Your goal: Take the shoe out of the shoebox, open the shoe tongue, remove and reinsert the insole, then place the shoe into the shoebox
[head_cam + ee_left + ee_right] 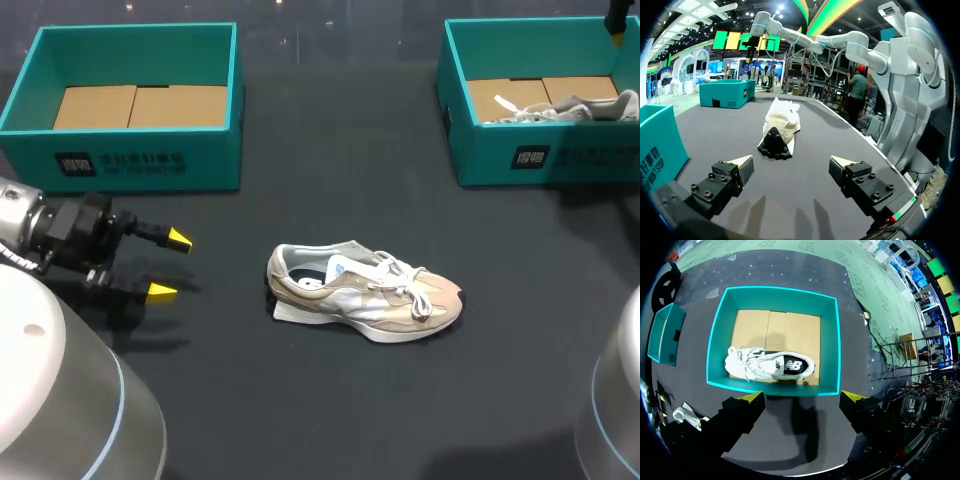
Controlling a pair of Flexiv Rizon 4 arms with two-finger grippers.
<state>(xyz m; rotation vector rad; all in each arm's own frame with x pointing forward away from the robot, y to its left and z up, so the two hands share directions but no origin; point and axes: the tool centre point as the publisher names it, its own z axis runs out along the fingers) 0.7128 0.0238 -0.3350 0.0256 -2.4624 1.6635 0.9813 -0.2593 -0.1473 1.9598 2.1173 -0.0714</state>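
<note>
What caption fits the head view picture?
Open left gripper hovers beside the tan shoe lying on the dark table.

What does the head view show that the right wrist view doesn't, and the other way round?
Only the head view shows the bare cardboard floor of the left shoebox, and the laces and open top of the beige shoe lying on the table.

Only the right wrist view shows the right claw, open and holding nothing, and the whole white shoe standing on its sole.

Both show the right shoebox with the white shoe in it, only partly seen from the head view, and the beige shoe out on the table.
</note>
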